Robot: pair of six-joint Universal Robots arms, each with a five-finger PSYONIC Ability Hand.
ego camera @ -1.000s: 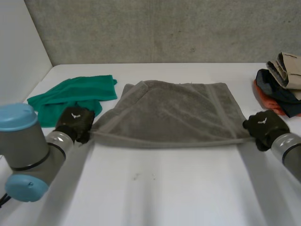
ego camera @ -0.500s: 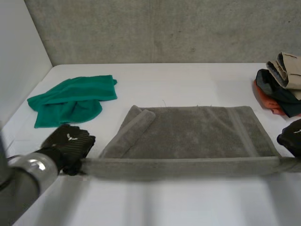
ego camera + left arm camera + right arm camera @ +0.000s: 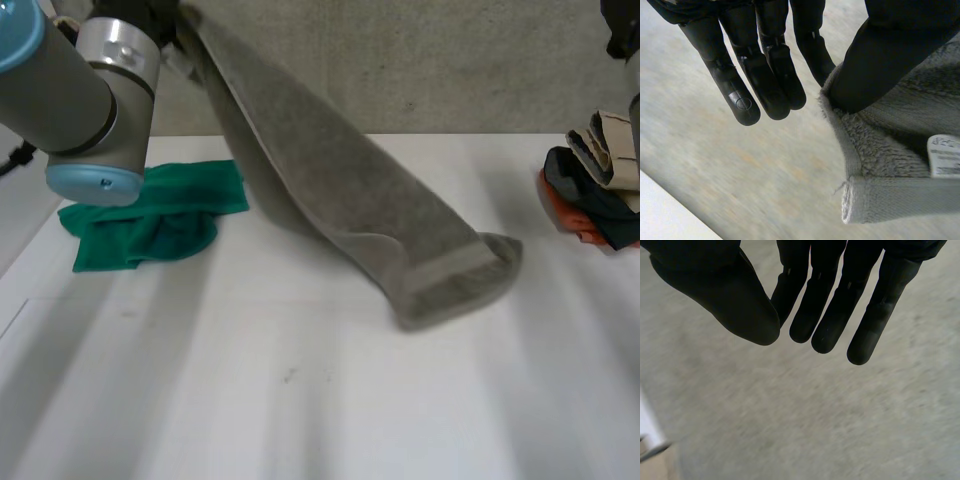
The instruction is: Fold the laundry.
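Observation:
The grey towel [image 3: 330, 170] hangs in a slant from my raised left hand [image 3: 160, 12] down to the table [image 3: 300, 400], where its lower end [image 3: 455, 280] lies bunched. In the left wrist view my left hand [image 3: 765, 60] has straight fingers and pinches a towel corner [image 3: 890, 165] under its thumb [image 3: 890, 50]; a white label [image 3: 945, 156] shows on that corner. My right hand [image 3: 622, 22] is up high at the far right, apart from the towel. In the right wrist view my right hand [image 3: 830, 295] has straight fingers and nothing between them and the thumb.
A green cloth [image 3: 150, 215] lies crumpled on the table's left side, partly behind my left arm [image 3: 70, 90]. A pile of folded clothes [image 3: 600, 185] in beige, dark blue and orange sits at the right edge. A grey wall [image 3: 450, 60] stands behind the table.
Both arms have risen from table height. The left hand carried its towel corner up; the other corner left the right hand, and the towel now hangs from the left hand alone.

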